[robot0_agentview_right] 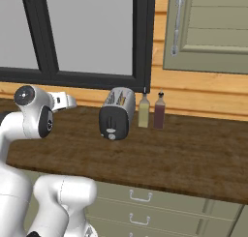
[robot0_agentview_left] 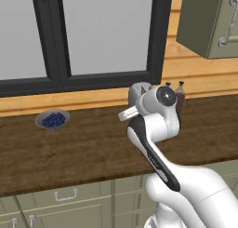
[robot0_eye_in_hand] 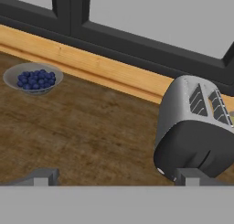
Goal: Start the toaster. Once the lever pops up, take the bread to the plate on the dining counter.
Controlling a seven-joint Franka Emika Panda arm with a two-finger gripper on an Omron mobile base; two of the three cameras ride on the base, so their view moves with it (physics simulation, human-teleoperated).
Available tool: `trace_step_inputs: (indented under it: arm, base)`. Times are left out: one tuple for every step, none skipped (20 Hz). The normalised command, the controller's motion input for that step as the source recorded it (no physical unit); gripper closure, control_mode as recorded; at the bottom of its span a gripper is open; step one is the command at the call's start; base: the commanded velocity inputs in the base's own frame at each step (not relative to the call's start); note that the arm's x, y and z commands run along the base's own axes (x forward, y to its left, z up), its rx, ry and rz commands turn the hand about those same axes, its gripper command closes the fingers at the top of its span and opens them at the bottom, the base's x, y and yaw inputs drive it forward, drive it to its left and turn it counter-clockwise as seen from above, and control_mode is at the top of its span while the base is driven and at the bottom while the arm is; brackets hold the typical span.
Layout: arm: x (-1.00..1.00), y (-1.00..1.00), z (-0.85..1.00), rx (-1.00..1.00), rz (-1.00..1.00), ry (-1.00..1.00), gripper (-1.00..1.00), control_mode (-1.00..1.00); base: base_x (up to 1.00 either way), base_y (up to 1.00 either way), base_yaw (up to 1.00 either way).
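Toaster on wooden counter beneath window.

A dark wood counter runs over pale green drawers with metal handles. Behind it, a light wood wall carries a black-framed window with grey panes. At two o'clock of the window hangs a green wall cabinet.

Silver toaster with black end panel, blue berries in grey dish, dark brown grained table.
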Motion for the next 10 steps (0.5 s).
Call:
trace_step_inputs:
  arm:
    - [0.0, 0.0, 0.0, 0.0, 0.0, 0.0, -1.0, -1.0]
    - [0.0, 0.0, 0.0, 0.0, 0.0, 0.0, -1.0, -1.0]
    - [0.0, 0.0, 0.0, 0.0, 0.0, 0.0, -1.0, -1.0]
    - [0.0, 0.0, 0.0, 0.0, 0.0, 0.0, -1.0, -1.0]
    - [0.0, 0.0, 0.0, 0.0, 0.0, 0.0, -1.0, -1.0]
    - [0.0, 0.0, 0.0, 0.0, 0.0, 0.0, -1.0, -1.0]
    - [0.0, 0.0, 0.0, 0.0, 0.0, 0.0, -1.0, -1.0]
    - [0.0, 0.0, 0.0, 0.0, 0.0, 0.0, -1.0, -1.0]
    - [0.0, 0.0, 0.0, 0.0, 0.0, 0.0, -1.0, -1.0]
    - [0.0, 0.0, 0.0, 0.0, 0.0, 0.0, -1.0, -1.0]
  base:
    - [0.0, 0.0, 0.0]
    - [0.0, 0.0, 0.0]
    - [0.0, 0.0, 0.0]
    - [0.0, 0.0, 0.0]
    - [0.0, 0.0, 0.0]
    - [0.0, 0.0, 0.0]
    - [0.0, 0.0, 0.0]
    - [0.0, 0.0, 0.0]
    - [0.0, 0.0, 0.0]
    - [0.0, 0.0, 0.0]
